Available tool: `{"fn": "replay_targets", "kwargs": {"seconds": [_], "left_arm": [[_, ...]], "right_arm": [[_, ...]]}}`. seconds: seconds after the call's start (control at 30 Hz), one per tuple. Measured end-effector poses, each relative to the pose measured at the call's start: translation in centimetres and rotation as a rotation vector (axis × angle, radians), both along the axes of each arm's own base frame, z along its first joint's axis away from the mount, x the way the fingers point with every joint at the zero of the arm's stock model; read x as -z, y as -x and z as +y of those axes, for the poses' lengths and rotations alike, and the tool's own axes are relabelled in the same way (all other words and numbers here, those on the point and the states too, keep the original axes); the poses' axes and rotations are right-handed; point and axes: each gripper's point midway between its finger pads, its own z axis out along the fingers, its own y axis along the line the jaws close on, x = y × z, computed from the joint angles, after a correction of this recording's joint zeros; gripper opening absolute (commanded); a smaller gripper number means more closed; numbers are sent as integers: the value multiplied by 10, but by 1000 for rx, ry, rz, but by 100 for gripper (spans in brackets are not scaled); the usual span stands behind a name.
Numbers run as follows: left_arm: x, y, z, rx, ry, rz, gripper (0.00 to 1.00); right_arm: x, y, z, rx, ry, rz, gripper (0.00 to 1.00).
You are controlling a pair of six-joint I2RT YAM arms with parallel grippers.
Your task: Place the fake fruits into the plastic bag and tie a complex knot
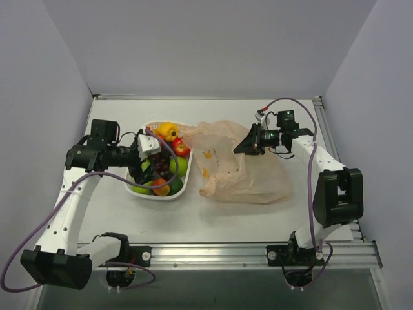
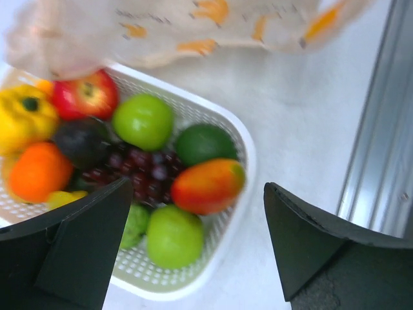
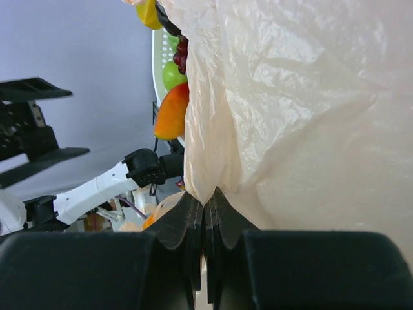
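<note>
right gripper (image 3: 205,201) jaws pressed together, pinching fold of plastic bag (image 3: 303,97); bag spread on table (image 1: 226,226) just right of white basket (image 2: 248,155). left gripper (image 2: 197,188) spread wide, empty, hovering over fake fruits (image 2: 143,121) piled in basket.

No word, brand, number or label can be read in any view. The only printing in sight is a scatter of small orange marks (image 1: 208,155) and a short line of small dark print on the thin, crinkly, translucent pale orange-beige plastic bag (image 1: 251,177). From above the orange marks show as a couple of orange blotches on the bag's left half, too small to tell whether they are letters or a logo. In the left wrist view they run along the top of the picture as blurred orange smudges, and their shapes cannot be made out.
</note>
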Motion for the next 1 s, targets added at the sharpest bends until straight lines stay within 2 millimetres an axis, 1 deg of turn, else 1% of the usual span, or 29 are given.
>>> {"fn": "replay_targets", "kwargs": {"seconds": [0.07, 0.13, 0.2, 0.27, 0.4, 0.67, 0.87, 1.0], "left_arm": [[22, 24, 7, 65, -56, 25, 94], [48, 47, 13, 128, -104, 70, 95], [68, 63, 17, 176, -133, 111, 95], [79, 69, 20, 208, -155, 129, 96], [91, 68, 19, 257, -183, 124, 97], [122, 59, 6, 355, -248, 87, 97], [137, 41, -1, 379, -276, 50, 97], [148, 30, -3, 376, -286, 59, 94]], "right_arm": [[1, 1, 0, -1, 4, 3, 0], [2, 2, 0, -3, 8, 3, 0], [3, 3, 0, -8, 13, 3, 0], [4, 4, 1, -13, 17, 4, 0], [5, 6, 1, -16, 20, 8, 0], [6, 7, 3, -23, 22, 12, 0], [7, 8, 3, -25, 24, 12, 0], [7, 8, 3, -24, 26, 11, 0]]}}
